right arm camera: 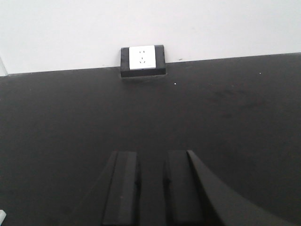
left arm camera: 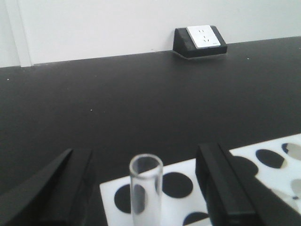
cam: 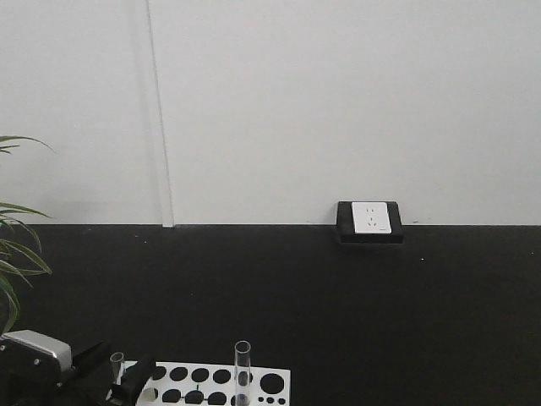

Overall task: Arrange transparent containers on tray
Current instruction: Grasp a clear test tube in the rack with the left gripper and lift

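The left pincer (left arm camera: 141, 157) is spread and straddles one test tube (left arm camera: 146, 193). The tube stands upright in the white rack (left arm camera: 277, 179), long axis vertical, centred in the gap and touching neither side. The right pincer (right arm camera: 151, 174), barely parted and empty, hangs over the desk (right arm camera: 225, 108). The tray is the white rack.

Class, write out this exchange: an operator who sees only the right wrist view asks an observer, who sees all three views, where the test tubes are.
Operator: I see only the black table, a wall socket and my right gripper holding nothing. Any tubes?
Observer: Yes. One test tube stands upright in a white perforated rack at the bottom edge of the front view.
Operator: Where is the left gripper?
Observer: The left gripper is at that rack, its open fingers either side of a second test tube, with a gap on both sides.
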Motion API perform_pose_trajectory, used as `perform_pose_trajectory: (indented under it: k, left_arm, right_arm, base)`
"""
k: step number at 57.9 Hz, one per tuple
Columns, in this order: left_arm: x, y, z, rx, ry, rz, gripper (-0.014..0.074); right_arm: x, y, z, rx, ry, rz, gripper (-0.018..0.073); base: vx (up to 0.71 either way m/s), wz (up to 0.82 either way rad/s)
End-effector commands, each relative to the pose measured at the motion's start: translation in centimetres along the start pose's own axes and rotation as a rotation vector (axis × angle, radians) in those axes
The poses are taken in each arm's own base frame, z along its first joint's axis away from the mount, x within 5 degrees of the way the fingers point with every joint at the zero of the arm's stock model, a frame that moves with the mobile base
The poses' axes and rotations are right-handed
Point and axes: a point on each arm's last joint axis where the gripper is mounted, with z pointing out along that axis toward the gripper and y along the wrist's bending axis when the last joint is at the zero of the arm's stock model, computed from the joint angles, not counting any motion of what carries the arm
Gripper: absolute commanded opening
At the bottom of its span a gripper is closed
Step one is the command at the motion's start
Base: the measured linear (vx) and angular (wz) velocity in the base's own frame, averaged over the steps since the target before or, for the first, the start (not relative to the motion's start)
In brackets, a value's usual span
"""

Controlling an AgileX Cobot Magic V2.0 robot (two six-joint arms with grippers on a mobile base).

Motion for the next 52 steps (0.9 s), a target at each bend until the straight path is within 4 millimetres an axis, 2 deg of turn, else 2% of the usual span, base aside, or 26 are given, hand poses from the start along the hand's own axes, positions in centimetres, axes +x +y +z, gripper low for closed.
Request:
perform_pose_trajectory:
  k: [1, 14, 25, 52]
  left_arm:
    - [-1.5, -0.2, 0.4, 0.007, -0.088, -0.012, 0.0569]
    - [-0.5, 0.0, 1.1, 0.014, -0.094, -0.021, 0.0543]
    - [-0.4, 0.0, 1.2, 0.02, -0.114, -0.024, 0.0479]
    - [-0.5, 0.0, 1.2, 0.022, -0.128, -0.023, 0.022]
  right_arm:
    - [-1.5, 0.0, -0.1, -0.003, -0.088, -0.008, 0.0254]
    - [-1.5, 0.0, -0.1, -0.002, -0.087, -0.008, 0.0254]
    - [-1.5, 0.0, -0.1, -0.002, -0.087, -0.008, 0.0254]
    - [-1.5, 0.0, -0.1, -0.003, -0.088, -0.008, 0.0254]
  base:
    - [0.0, 0.0]
    - [0.0, 0.0]
    - [0.0, 0.0]
    - [0.0, 0.0]
